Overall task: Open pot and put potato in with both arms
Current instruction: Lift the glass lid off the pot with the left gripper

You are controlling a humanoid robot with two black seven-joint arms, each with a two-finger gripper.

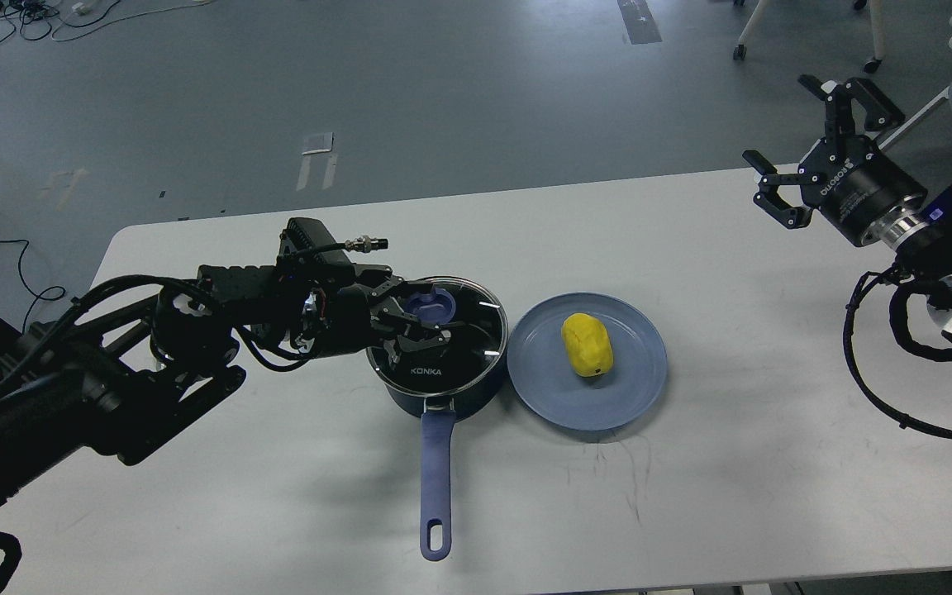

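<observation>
The left arm [112, 364] reaches in low across the table [278, 512], and its gripper [420, 318] sits over the pot [443, 388]. The fingers stand apart on either side of the blue knob [430, 304] of the glass lid [443, 364]; whether they already press it I cannot tell. The lid is still seated on the pot, whose long handle [436, 471] points toward the near edge.

The step in hand looks to be gripping the knob to lift the lid. To do it well, the fingers should centre on the knob and close squarely before any lift. The lid should then rise straight up until it clears the rim, so that the pot is not dragged into the plate [616, 405], which touches or nearly touches the pot's right side. It should then swing left, away from the plate.

The potato [587, 344] lies on the plate, just right of the pot.

Far right, the right gripper [802, 145] hangs in the air over the table's far corner, jaws spread wide and empty, well apart from the potato. It will need a clear path down once the pot is open.
</observation>
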